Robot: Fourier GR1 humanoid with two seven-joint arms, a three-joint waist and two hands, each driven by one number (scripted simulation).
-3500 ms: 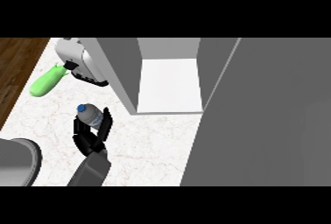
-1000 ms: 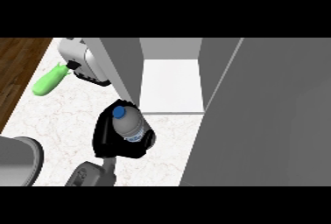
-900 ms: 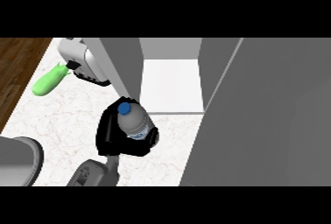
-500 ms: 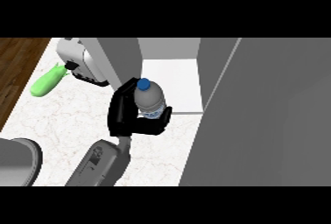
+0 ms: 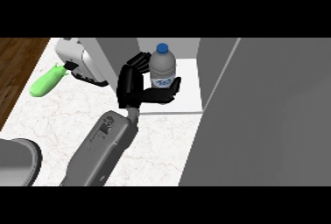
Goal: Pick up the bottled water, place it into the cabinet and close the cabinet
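Note:
The bottled water is clear with a blue cap and a blue label, and it stands upright in the air. My left hand is shut on it, fingers on its left side and thumb on its lower right. The bottle is at the mouth of the open cabinet, over the left part of the white shelf floor. The cabinet's grey door stands open at the right. A grey-and-black appliance stands at the upper left.
A green bottle-shaped object lies on the marble counter at the left, beside the grey-and-black appliance. A grey round vessel sits at the lower left corner. Wooden floor lies beyond the counter's left edge.
My left hand has taken hold of the bottle on the counter, lifted it and carried it up and away from me to the cabinet's opening.

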